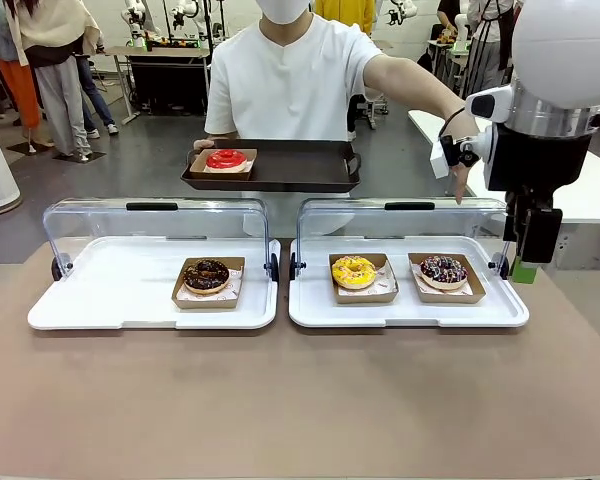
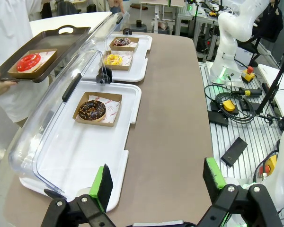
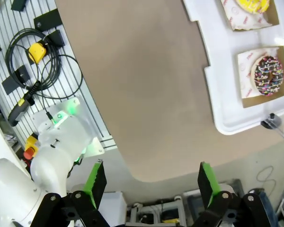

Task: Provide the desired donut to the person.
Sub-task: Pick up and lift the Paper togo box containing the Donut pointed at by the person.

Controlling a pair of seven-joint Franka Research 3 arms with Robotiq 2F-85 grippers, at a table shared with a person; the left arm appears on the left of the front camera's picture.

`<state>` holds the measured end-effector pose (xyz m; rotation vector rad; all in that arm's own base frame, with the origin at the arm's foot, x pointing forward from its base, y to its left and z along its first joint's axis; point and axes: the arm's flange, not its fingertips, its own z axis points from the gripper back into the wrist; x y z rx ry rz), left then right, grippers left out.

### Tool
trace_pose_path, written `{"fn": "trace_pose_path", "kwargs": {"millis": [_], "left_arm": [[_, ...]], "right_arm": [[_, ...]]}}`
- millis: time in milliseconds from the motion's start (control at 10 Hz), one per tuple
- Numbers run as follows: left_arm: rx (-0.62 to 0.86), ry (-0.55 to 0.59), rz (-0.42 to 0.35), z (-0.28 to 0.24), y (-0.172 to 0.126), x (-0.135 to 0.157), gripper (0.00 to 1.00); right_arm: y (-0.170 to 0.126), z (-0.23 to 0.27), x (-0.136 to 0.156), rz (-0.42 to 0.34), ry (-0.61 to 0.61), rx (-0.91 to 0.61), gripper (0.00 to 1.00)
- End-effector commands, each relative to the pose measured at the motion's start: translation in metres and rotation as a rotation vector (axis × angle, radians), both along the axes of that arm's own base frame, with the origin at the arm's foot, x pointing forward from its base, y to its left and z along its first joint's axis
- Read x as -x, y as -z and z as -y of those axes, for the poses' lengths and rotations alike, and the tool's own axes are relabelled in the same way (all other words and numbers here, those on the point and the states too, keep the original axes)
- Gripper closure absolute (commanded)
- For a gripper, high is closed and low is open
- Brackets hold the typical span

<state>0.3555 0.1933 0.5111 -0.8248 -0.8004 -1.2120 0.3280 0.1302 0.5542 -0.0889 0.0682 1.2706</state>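
Note:
The person (image 1: pixel 290 80) in a white shirt stands across the table and holds a dark tray (image 1: pixel 300 165) carrying a red-glazed donut (image 1: pixel 226 159). Their other hand (image 1: pixel 458 160) points down over the sprinkled chocolate donut (image 1: pixel 443 269). That donut sits beside a yellow donut (image 1: pixel 354 271) in the right white tray (image 1: pixel 410 310). A chocolate donut (image 1: pixel 206 275) lies in the left white tray (image 1: pixel 110 295). My right gripper (image 1: pixel 525 262) hangs just past the right tray's right end, open and empty (image 3: pixel 151 184). My left gripper (image 2: pixel 157 182) is open and empty off beyond the left end of the left tray (image 2: pixel 85 161).
Both trays have clear lids (image 1: pixel 155 225) standing open at the far side. Each donut rests in a brown cardboard holder (image 1: pixel 208 295). The brown tabletop (image 1: pixel 300 400) lies bare in front of the trays. Cables and boxes (image 2: pixel 232 101) lie on the slatted bench beside the table.

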Motion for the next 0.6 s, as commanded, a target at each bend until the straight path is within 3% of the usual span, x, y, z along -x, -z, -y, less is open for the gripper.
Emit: {"fn": "trace_pose_path", "kwargs": {"millis": [0, 100, 500], "left_arm": [[0.015, 0.001, 0.010, 0.000, -0.001, 0.000, 0.00], [0.015, 0.001, 0.010, 0.000, -0.001, 0.000, 0.00], [0.015, 0.001, 0.010, 0.000, -0.001, 0.000, 0.00]], "right_arm": [[0.001, -0.001, -0.001, 0.007, -0.022, 0.006, 0.00], [0.000, 0.000, 0.000, 0.000, 0.000, 0.000, 0.00], [0.044, -0.009, -0.002, 0.112, 0.045, 0.016, 0.00]]}}
